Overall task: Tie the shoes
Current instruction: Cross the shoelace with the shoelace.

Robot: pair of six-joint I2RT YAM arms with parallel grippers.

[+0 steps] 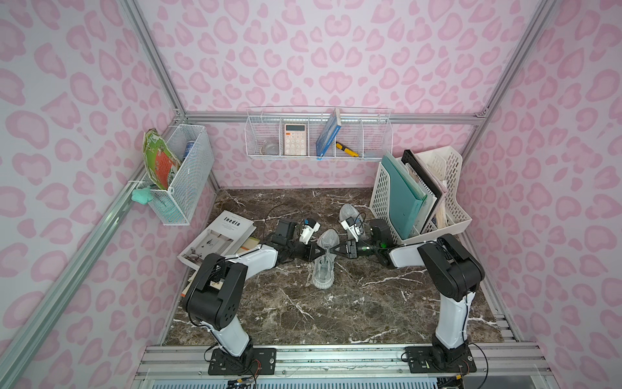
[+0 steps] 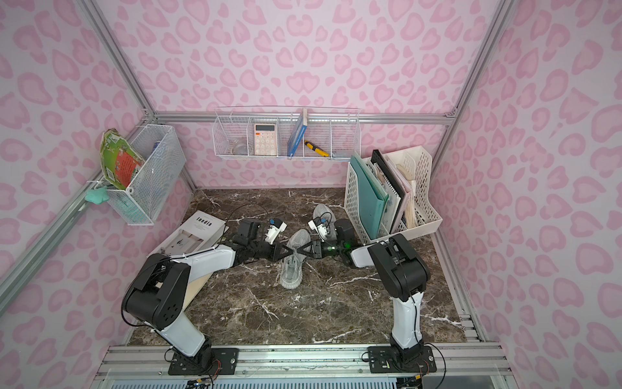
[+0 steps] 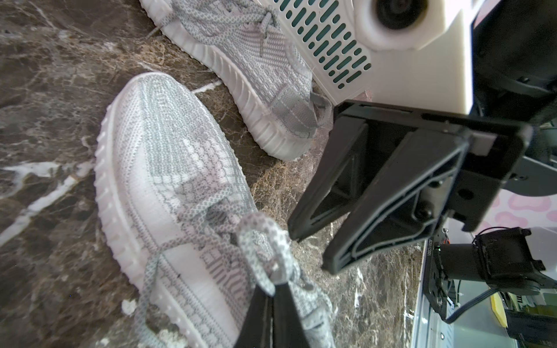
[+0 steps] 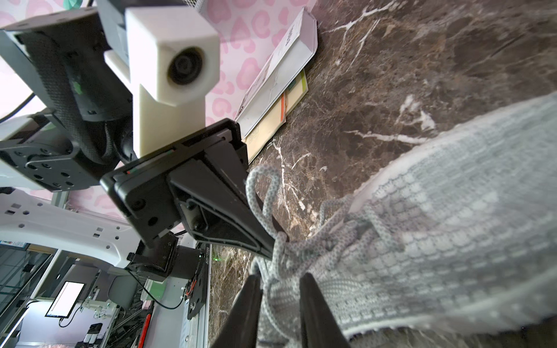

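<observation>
Two light grey knit shoes lie on the marble table. The near shoe is mid-table, and both grippers meet over its laces. The far shoe lies behind it by the file rack. My left gripper is shut on a lace loop that arches up from the knot area. My right gripper faces it, its fingers parted, with a loose lace strand lying between them, not pinched.
A stack of books lies at the left of the table under the left arm. A white file rack with folders stands at the back right, close to the far shoe. Wire baskets hang on the walls.
</observation>
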